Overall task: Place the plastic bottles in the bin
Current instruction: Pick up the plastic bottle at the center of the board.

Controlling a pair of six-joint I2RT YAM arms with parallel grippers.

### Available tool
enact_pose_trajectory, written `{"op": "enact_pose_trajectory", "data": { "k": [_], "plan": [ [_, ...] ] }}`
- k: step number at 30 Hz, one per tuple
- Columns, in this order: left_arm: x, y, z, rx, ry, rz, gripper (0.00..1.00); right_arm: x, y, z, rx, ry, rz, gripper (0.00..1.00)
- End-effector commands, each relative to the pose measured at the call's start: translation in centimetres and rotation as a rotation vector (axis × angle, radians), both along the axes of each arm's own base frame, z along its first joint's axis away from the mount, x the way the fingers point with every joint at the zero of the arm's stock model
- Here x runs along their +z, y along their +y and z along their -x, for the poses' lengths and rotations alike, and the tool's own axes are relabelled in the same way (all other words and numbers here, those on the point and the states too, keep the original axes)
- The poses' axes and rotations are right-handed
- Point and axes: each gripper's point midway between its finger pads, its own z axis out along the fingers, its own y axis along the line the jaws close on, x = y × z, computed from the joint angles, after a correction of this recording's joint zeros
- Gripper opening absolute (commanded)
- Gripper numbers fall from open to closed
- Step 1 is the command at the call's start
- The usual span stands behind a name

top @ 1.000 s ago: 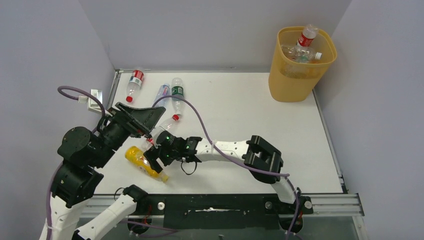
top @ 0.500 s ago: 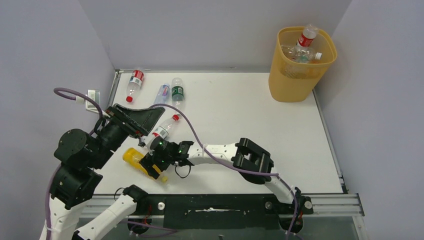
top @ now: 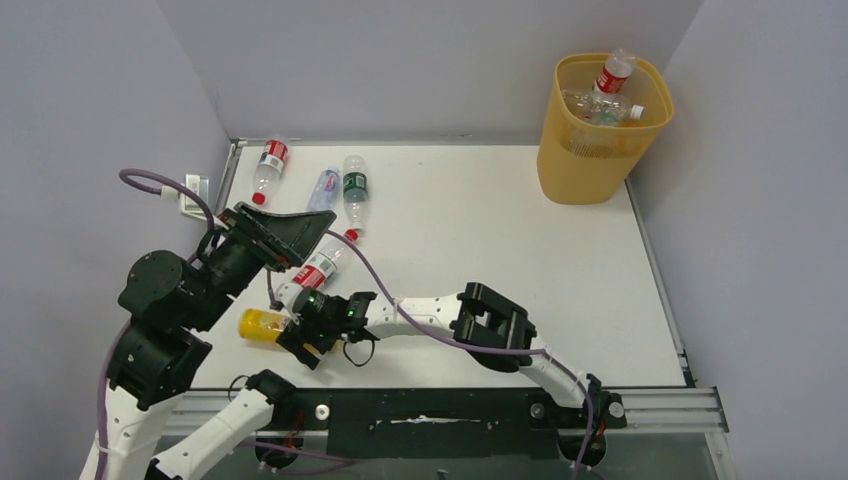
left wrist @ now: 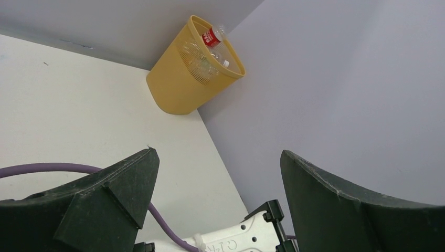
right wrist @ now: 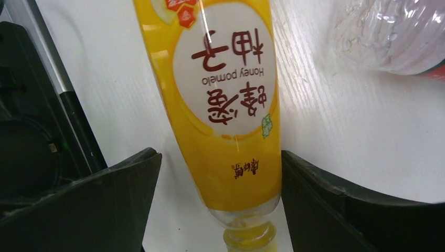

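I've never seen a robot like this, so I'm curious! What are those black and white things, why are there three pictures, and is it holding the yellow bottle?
Those are two robot arms bolted to a white table. Each ends in a gripper: two fingers that pinch. One picture looks down from a camera above. The other two come from little cameras on the wrists, so you see each arm's own black fingers at the bottom. The right gripper is open, with a finger on each side of a yellow bottle lying on the table. It doesn't seem to be squeezing it yet. The left gripper is open and holds nothing. I can see four more bottles on the table, like the green-labelled one. The yellow bin in the far corner has some bottles inside.
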Motion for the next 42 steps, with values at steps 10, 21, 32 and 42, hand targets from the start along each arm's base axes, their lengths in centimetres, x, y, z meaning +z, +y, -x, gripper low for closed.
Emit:
{"op": "enact_pose_trajectory", "data": {
  "k": [10, 21, 32, 42],
  "plan": [
    [1.5, -0.8, -0.7, -0.022, -0.061, 0.018, 0.88, 3.2, 0.5, -0.5, 0.028, -0.081, -0.049, 0.26],
    [1.9, -1.3, -0.9, -0.038, -0.076, 0.020, 0.88, 8.2, -4.6, -0.8, -0.053, -0.151, -0.079, 0.21],
    [2.0, -1.7, -1.4, -0.045, -0.088, 0.014, 0.88, 14.1, -13.9, -5.9, -0.322, -0.232, -0.071, 0.20],
    [-0.1, -3.1, -2.4, -0.084, -0.043, -0.023, 0.88, 25.5, -26.1, -18.0, -0.733, -0.407, -0.169, 0.21]
  ]
}}
